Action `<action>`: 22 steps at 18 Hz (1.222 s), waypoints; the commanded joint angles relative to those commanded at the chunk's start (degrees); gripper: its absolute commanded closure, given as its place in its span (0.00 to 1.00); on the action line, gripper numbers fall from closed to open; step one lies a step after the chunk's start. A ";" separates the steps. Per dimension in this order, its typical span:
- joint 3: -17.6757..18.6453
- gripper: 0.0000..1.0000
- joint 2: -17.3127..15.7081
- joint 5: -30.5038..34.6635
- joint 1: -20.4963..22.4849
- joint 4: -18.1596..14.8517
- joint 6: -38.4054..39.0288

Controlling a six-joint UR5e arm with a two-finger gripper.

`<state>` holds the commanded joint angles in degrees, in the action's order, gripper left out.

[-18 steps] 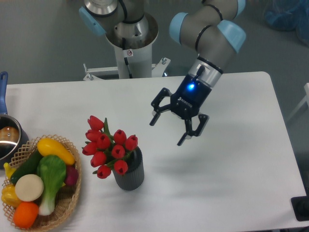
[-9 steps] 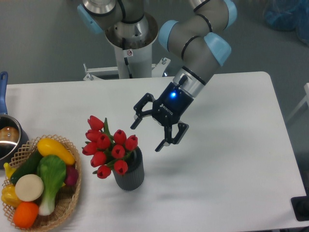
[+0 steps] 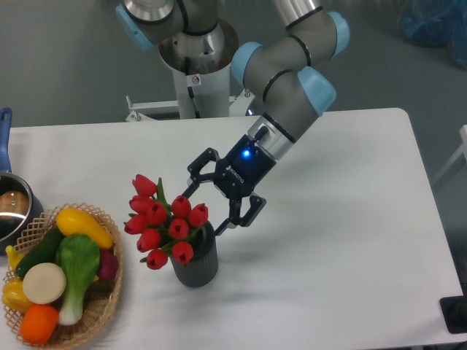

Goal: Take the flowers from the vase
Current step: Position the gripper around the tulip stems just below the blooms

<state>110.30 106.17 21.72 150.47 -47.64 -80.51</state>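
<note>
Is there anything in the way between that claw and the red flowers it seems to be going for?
Nothing visible stands between them. The gripper is open, just right of the flowers, which stand in the vase. The basket of toy vegetables and the pot sit well off to the left, on the far side of the flowers.

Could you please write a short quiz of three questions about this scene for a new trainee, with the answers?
1. True or false: the gripper is closed around the flowers.
2. What holds the flowers? A) the wicker basket B) the vase C) the steel pot
3. On which side of the flowers, in the picture, does the gripper hang?

Key:
1. False. Its fingers are spread, and it grips nothing.
2. B. The dark ribbed vase holds them; it stands upright on the table.
3. On the right, a little above the vase's rim.
</note>
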 joint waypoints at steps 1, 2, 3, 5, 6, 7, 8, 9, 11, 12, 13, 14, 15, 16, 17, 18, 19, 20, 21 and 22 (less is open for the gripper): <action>0.09 0.00 0.00 -0.09 0.00 0.00 0.00; 0.17 0.00 0.09 -0.10 0.09 0.00 -0.09; 0.44 0.00 0.09 -0.10 0.00 0.00 -0.26; 1.31 0.00 0.09 -0.18 0.00 0.00 -2.80; 1.93 0.00 0.09 -0.18 0.00 0.00 -4.03; 2.89 0.00 0.09 -0.18 0.00 0.09 -5.09; 3.34 0.00 0.00 -0.18 0.00 0.00 -5.79; 3.51 0.00 0.09 -0.27 0.00 0.09 -6.06; 3.60 0.00 0.00 -1.93 0.00 0.09 -6.15; 3.60 0.00 0.09 -2.98 -0.09 0.09 -6.15; 3.52 0.00 0.09 -3.52 -0.09 0.09 -6.33; 3.52 0.00 0.18 -3.96 -0.17 0.52 -6.68; 3.52 0.00 0.52 -4.31 -0.18 1.05 -6.85; 3.34 0.00 0.79 -5.10 -0.18 1.14 -6.94; 3.25 0.00 0.97 -5.80 -0.09 1.14 -7.03; 3.08 0.00 1.14 -6.16 -0.09 1.23 -7.12; 2.64 0.00 1.49 -6.25 -0.09 1.23 -7.21; 2.11 0.00 1.93 -6.25 0.00 1.23 -7.21; 1.85 0.00 2.20 -6.33 0.17 1.23 -7.29; 1.50 0.00 2.29 -6.34 0.61 1.23 -7.29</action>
<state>111.80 108.46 15.38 151.08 -46.41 -87.80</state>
